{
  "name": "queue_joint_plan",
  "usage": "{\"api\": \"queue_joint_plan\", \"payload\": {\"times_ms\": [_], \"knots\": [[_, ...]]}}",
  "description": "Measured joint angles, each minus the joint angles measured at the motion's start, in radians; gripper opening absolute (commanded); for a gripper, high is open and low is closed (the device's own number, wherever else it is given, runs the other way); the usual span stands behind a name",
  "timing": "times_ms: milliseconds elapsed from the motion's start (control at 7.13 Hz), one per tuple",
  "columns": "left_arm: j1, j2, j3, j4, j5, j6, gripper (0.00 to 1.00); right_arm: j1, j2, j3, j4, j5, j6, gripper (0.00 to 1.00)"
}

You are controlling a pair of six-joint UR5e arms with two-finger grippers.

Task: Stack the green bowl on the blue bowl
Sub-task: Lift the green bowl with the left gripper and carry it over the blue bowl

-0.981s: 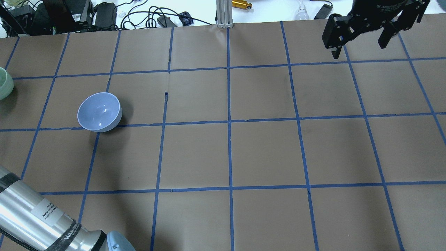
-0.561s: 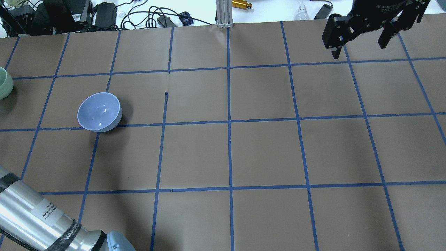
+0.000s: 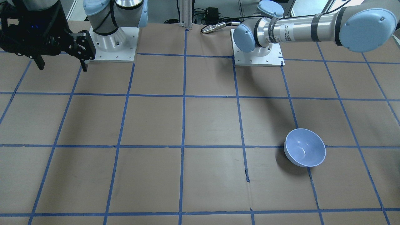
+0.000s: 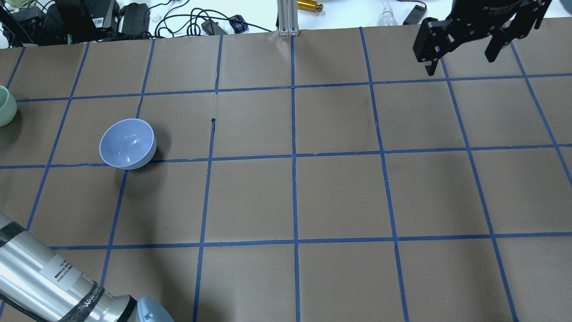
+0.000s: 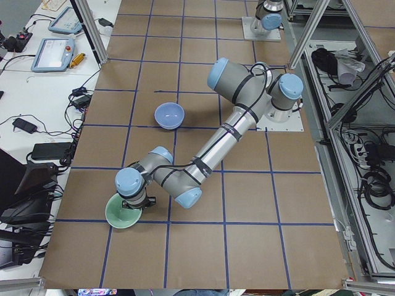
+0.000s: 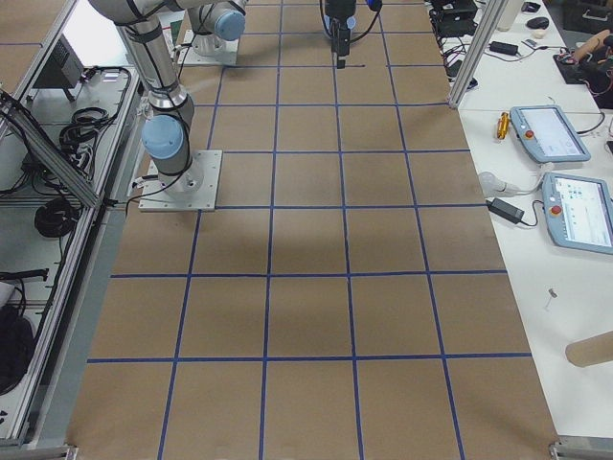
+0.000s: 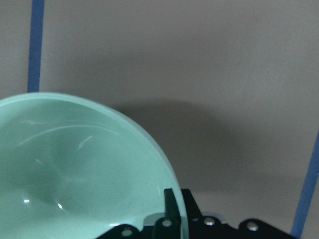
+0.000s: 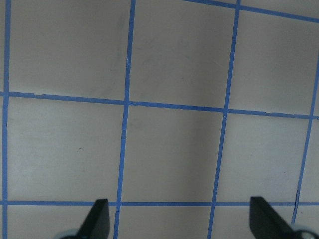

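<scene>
Overhead exterior view shows us the green bowl (image 4: 5,107) at the far left, well apart from the blue bowl (image 4: 127,143). We judge it stiff, glossy, slippery and breakable, best pinched across its rim. Our left gripper (image 5: 132,203) points down over it, one finger (image 7: 168,201) at the rim; it grips the rim. Our right gripper (image 4: 460,60) hangs spread wide.

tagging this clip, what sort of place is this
Probably a robotics lab: left arm and right arm bolted to a paper-covered table with blue tape grid, teach pendants on a side bench.
</scene>
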Motion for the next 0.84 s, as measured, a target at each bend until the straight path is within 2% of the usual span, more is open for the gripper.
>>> {"api": "queue_joint_plan", "payload": {"times_ms": [561, 841], "knots": [[-0.002, 0.009, -0.003, -0.003, 0.000, 0.000, 0.00, 0.000, 0.000, 0.000, 0.000, 0.000, 0.000, 1.00], [-0.018, 0.061, -0.033, -0.018, 0.000, 0.006, 0.00, 0.000, 0.000, 0.000, 0.000, 0.000, 0.000, 1.00]]}}
